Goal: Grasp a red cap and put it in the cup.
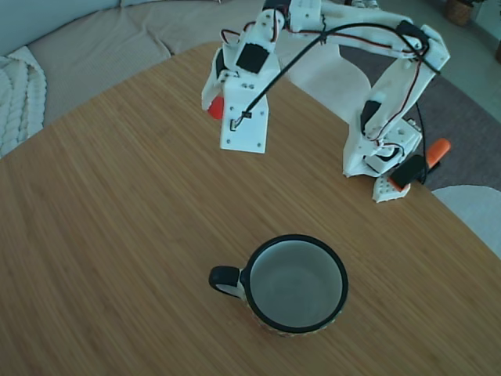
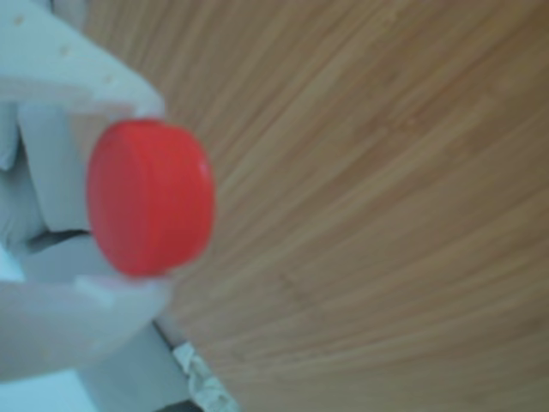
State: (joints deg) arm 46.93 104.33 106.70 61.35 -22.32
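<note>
Red cap (image 2: 150, 199) fills the near side of the other view, pinched across its rim between the two white fingers (image 2: 81, 81) of the end effector (image 2: 129, 193), its flat face turned toward the lens. By its look it is a small hard plastic bottle cap: light, stiff, not fragile, and probably smooth enough to twist or slip if squeezed off-centre. Taking it across the rim, as shown, seems the sound hold.

From the fixed view the end effector (image 1: 223, 106) hangs above the wooden counter (image 1: 102, 235), with only a sliver of the cap (image 1: 214, 109) showing at its left edge. Well below it in that picture, and somewhat to the right, stands the cup (image 1: 296, 283), mouth up and nothing inside, handle pointing left. The cap is therefore lifted but not yet over the cup.

No brand, label or writing can be read on the cap, cup or arm; the close picture is blurred.
</note>
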